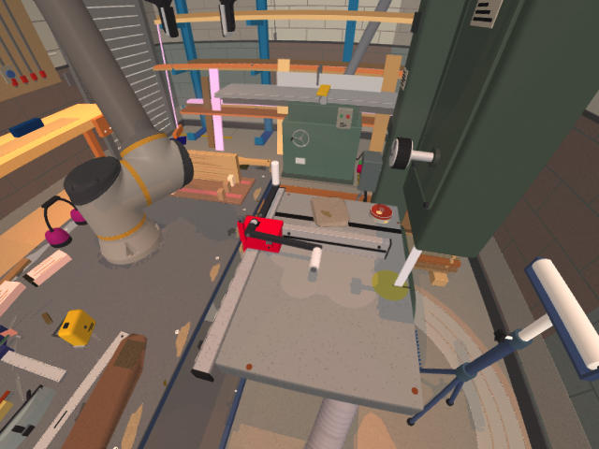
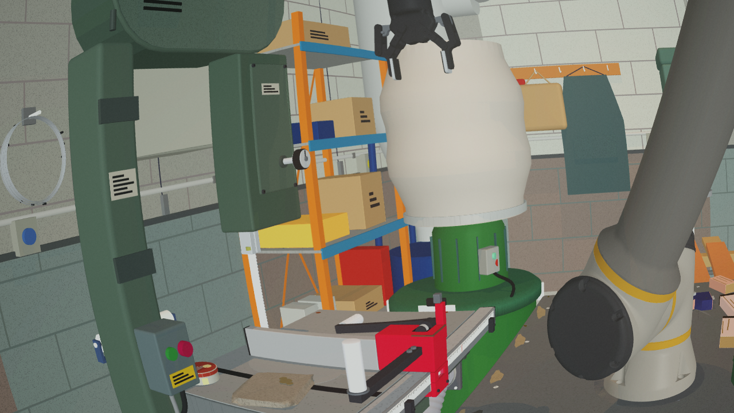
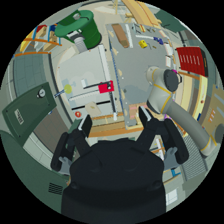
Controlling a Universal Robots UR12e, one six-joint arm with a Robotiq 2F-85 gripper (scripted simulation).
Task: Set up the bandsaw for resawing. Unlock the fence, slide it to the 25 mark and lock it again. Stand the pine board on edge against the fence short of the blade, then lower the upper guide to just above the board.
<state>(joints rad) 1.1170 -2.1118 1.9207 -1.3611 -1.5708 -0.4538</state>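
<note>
The grey fence [image 1: 334,237] lies across the bandsaw table [image 1: 319,309], carried by a red head [image 1: 261,233] on the rail at the table's left edge. A black lock lever with a white grip [image 1: 315,258] sticks out from the head over the table. The white blade [image 1: 406,267] drops into a yellow insert at the table's right. The guide knob [image 1: 402,153] sits on the green saw body above. My gripper [image 2: 421,64] hangs open and empty high above the table, far from the fence. A tan board [image 1: 330,211] lies flat behind the fence.
A red tape roll [image 1: 381,211] rests on the table's far corner. A blue roller stand [image 1: 556,309] stands right of the table. The arm's base [image 1: 127,203] is on the grey workbench to the left, among scattered boards and a yellow box [image 1: 76,327]. A green dust collector [image 2: 462,257] stands beyond the rail.
</note>
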